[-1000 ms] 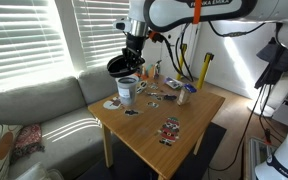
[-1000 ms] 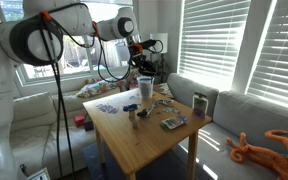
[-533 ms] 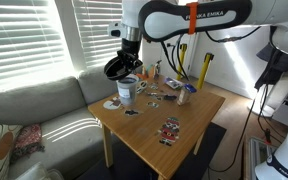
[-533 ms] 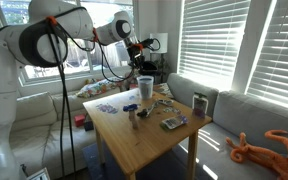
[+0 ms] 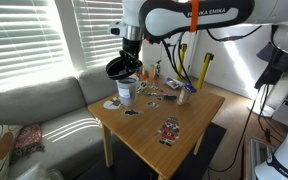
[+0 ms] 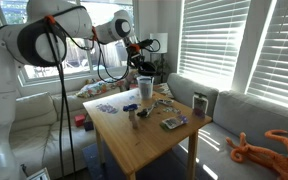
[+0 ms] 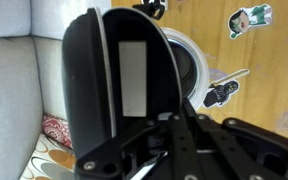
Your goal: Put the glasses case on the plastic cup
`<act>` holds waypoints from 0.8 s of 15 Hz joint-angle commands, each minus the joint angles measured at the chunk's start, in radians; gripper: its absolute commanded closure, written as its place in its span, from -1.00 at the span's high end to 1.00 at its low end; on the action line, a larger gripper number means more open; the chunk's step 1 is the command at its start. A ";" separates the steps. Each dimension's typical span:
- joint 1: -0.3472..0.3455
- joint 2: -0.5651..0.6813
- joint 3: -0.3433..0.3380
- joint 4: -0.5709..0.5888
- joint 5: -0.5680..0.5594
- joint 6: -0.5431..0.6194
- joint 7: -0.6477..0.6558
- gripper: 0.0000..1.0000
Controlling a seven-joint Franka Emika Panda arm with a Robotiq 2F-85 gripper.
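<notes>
The worktop [image 5: 174, 110] carries the plastic cup [image 5: 127, 92] near its far corner, beside the sofa [image 5: 44, 105]. The glasses case [image 5: 119, 68] hangs in the air just above it, at about 11 o'clock from the cup's mouth and not touching it.

The step in hand looks like the final line-up before lowering. The case is roughly as wide as the mouth, so it probably needs to be centred first. In the wrist view the cup's pale rim shows at 2 to 3 o'clock of the case rather than behind its middle, which suggests a small sideways shift toward the cup is needed. The case also hangs on edge. To bridge the rim it should be brought closer to level, lowered slowly until both sides bear on the rim, and only then let go. A tilted release would likely let it slide off or tip the light cup. The case seems to gape open like a clamshell with a pale panel inside, though the wrist view is too close to be sure.

The arm [image 5: 189, 14] reaches in from 2 o'clock in an exterior view, its forearm running level and high above the worktop and the wrist bent straight down. The claw [image 5: 128, 58] points down, clamped on the case's upper edge.
</notes>
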 commanded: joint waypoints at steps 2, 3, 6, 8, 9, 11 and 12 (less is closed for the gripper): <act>-0.003 -0.050 0.005 -0.049 0.062 -0.045 0.087 -0.98; -0.003 -0.052 0.006 -0.055 0.073 -0.041 0.103 -0.98; -0.006 -0.040 -0.001 -0.051 0.088 -0.021 0.151 -0.98; -0.008 -0.031 -0.006 -0.043 0.088 -0.020 0.179 -0.98; -0.008 -0.027 -0.009 -0.046 0.081 -0.010 0.194 -0.98; -0.010 -0.020 -0.013 -0.053 0.077 0.003 0.211 -0.98; -0.013 -0.012 -0.012 -0.055 0.084 0.015 0.216 -0.98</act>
